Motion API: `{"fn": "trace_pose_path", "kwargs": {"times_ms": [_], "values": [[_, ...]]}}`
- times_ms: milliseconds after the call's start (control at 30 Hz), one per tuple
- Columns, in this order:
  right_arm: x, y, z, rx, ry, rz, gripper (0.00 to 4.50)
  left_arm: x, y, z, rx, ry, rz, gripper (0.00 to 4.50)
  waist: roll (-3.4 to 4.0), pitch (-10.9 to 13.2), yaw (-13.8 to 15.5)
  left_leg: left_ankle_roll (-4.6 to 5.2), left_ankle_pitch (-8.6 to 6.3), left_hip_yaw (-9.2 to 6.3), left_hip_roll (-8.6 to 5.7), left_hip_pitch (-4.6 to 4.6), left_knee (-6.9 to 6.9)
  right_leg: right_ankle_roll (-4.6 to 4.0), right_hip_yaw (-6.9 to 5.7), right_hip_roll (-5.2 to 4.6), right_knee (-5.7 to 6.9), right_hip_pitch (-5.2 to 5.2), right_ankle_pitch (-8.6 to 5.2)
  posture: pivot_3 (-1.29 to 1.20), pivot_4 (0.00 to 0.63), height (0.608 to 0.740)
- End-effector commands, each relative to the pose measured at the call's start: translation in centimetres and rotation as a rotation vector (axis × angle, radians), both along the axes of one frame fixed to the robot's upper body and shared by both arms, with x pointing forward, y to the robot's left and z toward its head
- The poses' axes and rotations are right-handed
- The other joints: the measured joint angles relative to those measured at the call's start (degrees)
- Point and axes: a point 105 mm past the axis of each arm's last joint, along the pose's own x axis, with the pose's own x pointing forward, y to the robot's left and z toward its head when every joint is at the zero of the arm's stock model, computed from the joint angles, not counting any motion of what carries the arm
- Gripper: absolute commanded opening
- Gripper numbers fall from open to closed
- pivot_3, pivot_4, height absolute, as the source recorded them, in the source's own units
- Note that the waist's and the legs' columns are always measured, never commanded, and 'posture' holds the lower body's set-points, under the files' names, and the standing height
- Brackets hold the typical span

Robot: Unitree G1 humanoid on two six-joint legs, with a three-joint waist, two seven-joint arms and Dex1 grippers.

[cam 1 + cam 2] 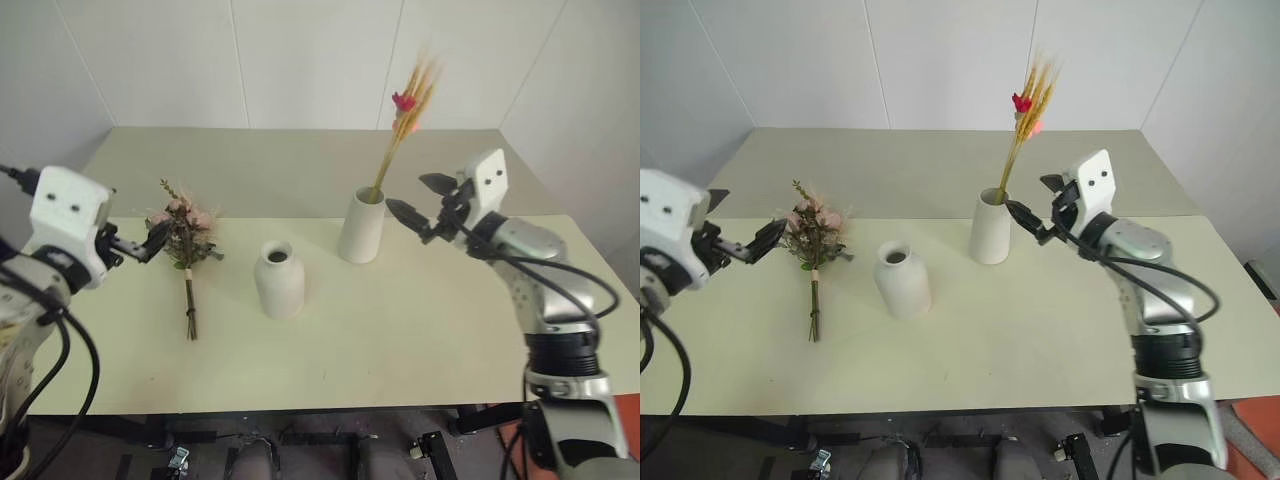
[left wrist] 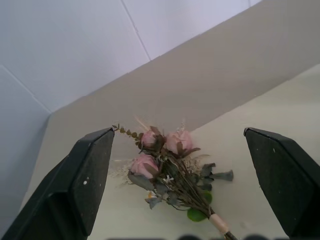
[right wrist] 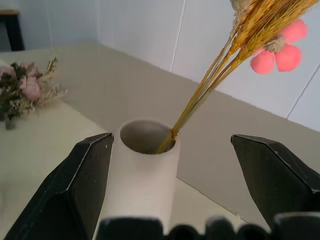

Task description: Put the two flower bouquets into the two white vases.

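Wheat bunch point(image 1: 405, 125) already sits in the tall vase point(image 1: 361, 226), right pincer point(image 1: 420, 205) released beside it. Left pincer point(image 2: 185, 185) gapes empty, pink bouquet point(image 1: 185, 235) lying on the tabletop point(image 1: 400, 330) just ahead, probably untouched. Next: grab stems, aim for the round vase point(image 1: 279, 279).

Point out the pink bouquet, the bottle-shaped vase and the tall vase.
pink bouquet point(image 1: 185, 225), left eye view, on the blooms.
bottle-shaped vase point(image 1: 279, 284), left eye view, on its rounded body.
tall vase point(image 1: 362, 228), left eye view, on its side wall.
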Motion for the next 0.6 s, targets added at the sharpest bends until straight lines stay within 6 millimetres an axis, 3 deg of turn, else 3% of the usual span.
{"fn": "trace_pose_path", "kwargs": {"times_ms": [33, 200, 433, 600], "values": [[-1.6, -0.6, 2.2, -0.076, 0.015, 0.087, 4.44, 1.8, 2.0, -1.4, -0.145, 0.182, 0.184, 4.5, -0.03, 0.0, 0.1, 0.0, 0.0, -0.01, 0.0, 0.01, -0.01, 0.0, 0.01, 0.01, 0.0, 0.0, 0.0, 0.0, 0.15, 0.74], [-3.4, -2.7, 2.7, -0.169, 0.033, 0.13, 4.44, 3.8, 3.2, -3.8, -0.255, 0.411, 0.379, 4.5, -0.1, 0.0, 0.2, 0.01, 0.0, -0.24, -0.1, 0.03, 0.01, 0.17, 0.0, 0.07, -0.05, 0.1, -0.09, 0.0, 0.15, 0.74], [-3.4, -4.3, 2.8, -0.194, 0.042, 0.069, 4.44, 5.4, 0.9, -7.2, -0.338, 0.606, 0.306, 4.5, -0.23, 0.1, 0.1, 0.0, 0.0, -0.25, -0.12, -0.04, 0.01, 0.07, 0.01, 0.04, -0.04, 0.02, -0.03, 0.0, 0.15, 0.74], [-3.9, -4.7, 3.4, -0.19, 0.045, 0.07, 4.44, 6.1, 0.7, -9.5, -0.383, 0.708, 0.341, 4.5, -0.25, 0.1, 0.3, -0.03, 0.02, -0.25, -0.17, -0.03, 0.05, 0.08, 0.01, -0.02, 0.01, 0.03, -0.01, 0.0, 0.15, 0.74]]}}
